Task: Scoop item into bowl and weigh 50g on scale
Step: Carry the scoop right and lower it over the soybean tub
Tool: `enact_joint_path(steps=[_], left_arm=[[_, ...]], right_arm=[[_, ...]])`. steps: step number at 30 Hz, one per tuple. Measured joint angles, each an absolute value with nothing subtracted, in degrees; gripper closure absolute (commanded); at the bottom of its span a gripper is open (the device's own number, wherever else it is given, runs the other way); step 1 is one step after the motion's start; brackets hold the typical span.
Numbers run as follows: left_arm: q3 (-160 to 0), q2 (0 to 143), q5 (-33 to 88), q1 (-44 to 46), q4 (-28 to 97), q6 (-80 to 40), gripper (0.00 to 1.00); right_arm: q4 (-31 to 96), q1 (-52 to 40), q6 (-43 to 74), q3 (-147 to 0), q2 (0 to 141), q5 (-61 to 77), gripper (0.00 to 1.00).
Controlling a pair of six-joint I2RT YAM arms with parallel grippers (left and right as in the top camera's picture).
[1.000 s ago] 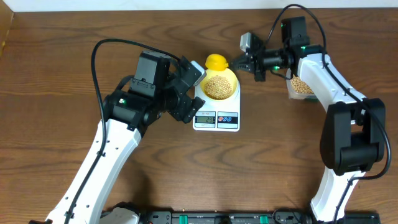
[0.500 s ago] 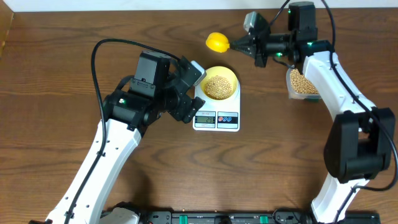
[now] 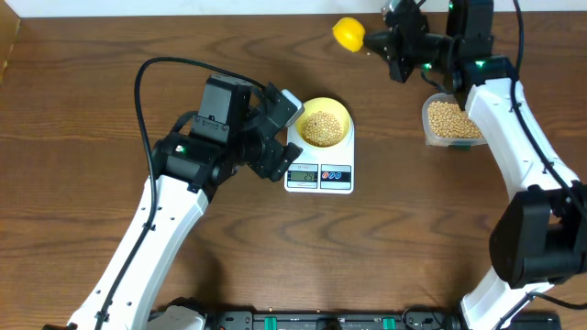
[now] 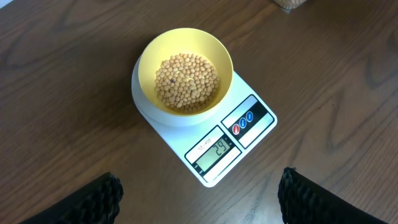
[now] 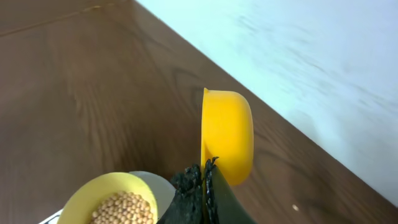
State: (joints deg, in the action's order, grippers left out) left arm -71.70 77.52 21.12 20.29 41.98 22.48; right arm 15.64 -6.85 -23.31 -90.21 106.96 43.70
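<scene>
The pale yellow bowl (image 3: 324, 126) holds tan beans (image 3: 321, 127) and sits on the white scale (image 3: 320, 174). In the left wrist view the bowl (image 4: 185, 45) and beans (image 4: 186, 81) sit on the scale (image 4: 242, 134), whose display reads 29. My right gripper (image 3: 371, 41) is shut on the handle of the bright yellow scoop (image 3: 347, 34), held at the table's far edge. The right wrist view shows the scoop (image 5: 227, 134) on edge above the bowl (image 5: 109, 190). My left gripper (image 4: 199, 199) is open and empty, just left of the scale (image 3: 275, 137).
A clear plastic tub (image 3: 449, 122) full of beans stands right of the scale, under my right arm. A white wall (image 5: 311, 56) runs along the table's far edge, close behind the scoop.
My right gripper has lifted the scoop from the bowl and carried it up and right to the far edge. The left arm has not moved.
</scene>
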Motion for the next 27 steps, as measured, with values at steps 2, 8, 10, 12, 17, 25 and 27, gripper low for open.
enact_joint_path(steps=[2, 8, 10, 12, 17, 25, 27], left_arm=[[-71.7, 77.54, 21.12, 20.29, 41.98, 22.48, 0.18], [-71.7, 77.52, 21.12, 20.29, 41.98, 22.48, 0.18], [-71.7, 77.52, 21.12, 20.29, 41.98, 22.48, 0.18], [-71.7, 77.52, 21.12, 20.29, 41.98, 22.48, 0.18], [-71.7, 77.52, 21.12, 20.29, 41.98, 22.48, 0.18], [-71.68, 77.52, 21.12, 20.29, 41.95, 22.48, 0.18], [-71.7, 77.54, 21.12, 20.29, 41.98, 22.48, 0.18]], right_arm=[[15.62, -6.66, -21.58, -90.24, 106.41, 41.41, 0.99], [16.64, -4.95, -18.17, -90.24, 104.36, 35.75, 0.99], [17.52, -4.21, -17.69, -90.24, 103.04, 34.24, 0.99], [18.65, -3.66, -17.28, -90.24, 101.54, 32.47, 0.99], [21.71, -3.51, -17.06, -90.24, 97.78, 25.61, 0.99], [25.85, -3.49, -14.48, -90.26, 95.64, 14.59, 0.99], [27.16, -3.44, -12.08, -90.26, 95.64, 10.31, 0.99]])
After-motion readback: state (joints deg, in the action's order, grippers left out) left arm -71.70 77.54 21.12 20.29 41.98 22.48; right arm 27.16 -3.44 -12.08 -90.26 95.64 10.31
